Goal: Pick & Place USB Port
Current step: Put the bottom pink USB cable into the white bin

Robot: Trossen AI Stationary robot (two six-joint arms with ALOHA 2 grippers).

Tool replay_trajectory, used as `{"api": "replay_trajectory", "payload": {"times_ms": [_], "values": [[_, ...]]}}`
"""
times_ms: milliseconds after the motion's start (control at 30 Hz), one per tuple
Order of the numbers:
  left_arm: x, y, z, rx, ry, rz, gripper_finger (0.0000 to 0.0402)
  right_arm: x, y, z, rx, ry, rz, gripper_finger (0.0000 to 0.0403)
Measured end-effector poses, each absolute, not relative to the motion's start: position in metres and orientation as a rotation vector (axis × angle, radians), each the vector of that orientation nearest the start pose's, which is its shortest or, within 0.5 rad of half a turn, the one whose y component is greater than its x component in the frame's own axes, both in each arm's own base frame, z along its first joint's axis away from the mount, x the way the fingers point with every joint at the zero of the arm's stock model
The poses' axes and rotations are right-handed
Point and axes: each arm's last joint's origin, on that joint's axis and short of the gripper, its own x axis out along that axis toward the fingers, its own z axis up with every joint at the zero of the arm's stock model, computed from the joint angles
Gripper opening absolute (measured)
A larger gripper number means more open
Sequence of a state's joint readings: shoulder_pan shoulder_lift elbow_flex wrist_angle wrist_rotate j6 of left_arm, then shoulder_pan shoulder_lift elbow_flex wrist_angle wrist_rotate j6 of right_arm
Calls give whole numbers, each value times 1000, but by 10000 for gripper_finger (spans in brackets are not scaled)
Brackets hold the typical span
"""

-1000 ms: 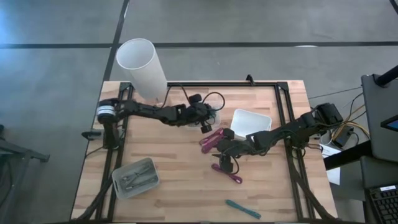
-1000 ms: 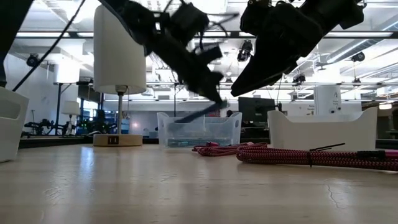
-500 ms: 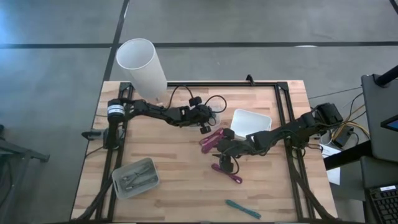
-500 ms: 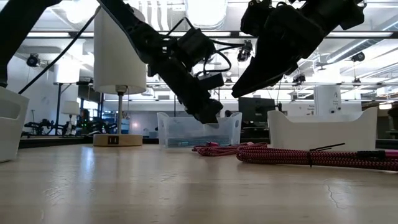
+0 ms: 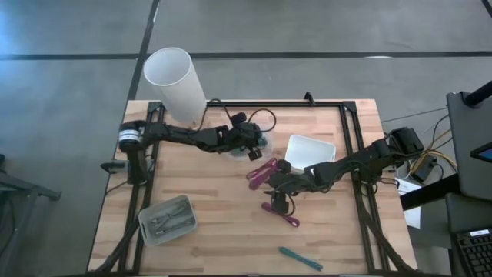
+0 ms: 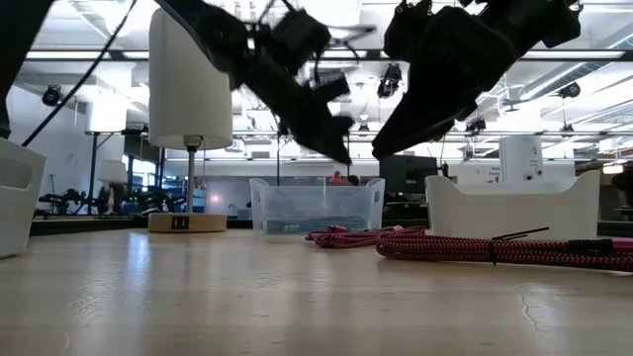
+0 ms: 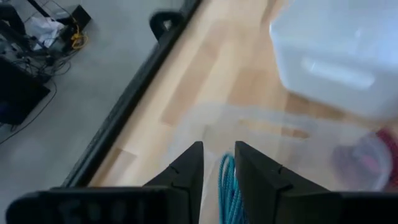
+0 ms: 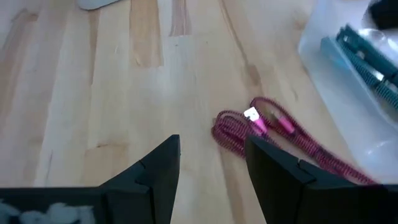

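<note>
My left gripper [image 5: 250, 144] hovers over a small clear bin [image 5: 264, 139], its fingers [image 7: 219, 149] open by a narrow gap. A teal cable [image 7: 229, 186] lies in the bin below that gap, and further teal cables [image 8: 364, 56] show there in the right wrist view. My right gripper [image 5: 280, 192] is open and hangs above the table. A coiled pink cable with a white plug [image 8: 258, 121] lies on the wood just past its fingers [image 8: 212, 140]. In the low view both grippers [image 6: 338, 148] [image 6: 384, 140] are well above the table.
A white bin [image 5: 311, 151] sits right of the clear bin. A second pink cable [image 5: 281, 215] lies below the right gripper, and a loose teal cable [image 5: 300, 258] near the table's near edge. A grey tray of tools [image 5: 167, 219] and a tall white lamp [image 5: 176, 85] stand on the left side.
My left gripper dipped down toward the clear bin, then rose again and began to open its fingers. A thin strand that hung below it a second ago no longer shows under it. My right arm kept still.
</note>
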State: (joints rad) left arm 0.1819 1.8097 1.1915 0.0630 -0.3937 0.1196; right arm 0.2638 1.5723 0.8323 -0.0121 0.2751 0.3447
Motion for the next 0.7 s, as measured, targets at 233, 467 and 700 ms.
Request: {"api": "replay_trajectory", "payload": {"times_ms": [233,467,700], "values": [[366,65,266,107,507,503,95,293,83,171,222,816,-46,178],[351,37,294,97,423,401,94,286,92,166,281,838,-48,178],[345,13,296,83,412,338,94,284,109,160,307,837,-24,177]]}}
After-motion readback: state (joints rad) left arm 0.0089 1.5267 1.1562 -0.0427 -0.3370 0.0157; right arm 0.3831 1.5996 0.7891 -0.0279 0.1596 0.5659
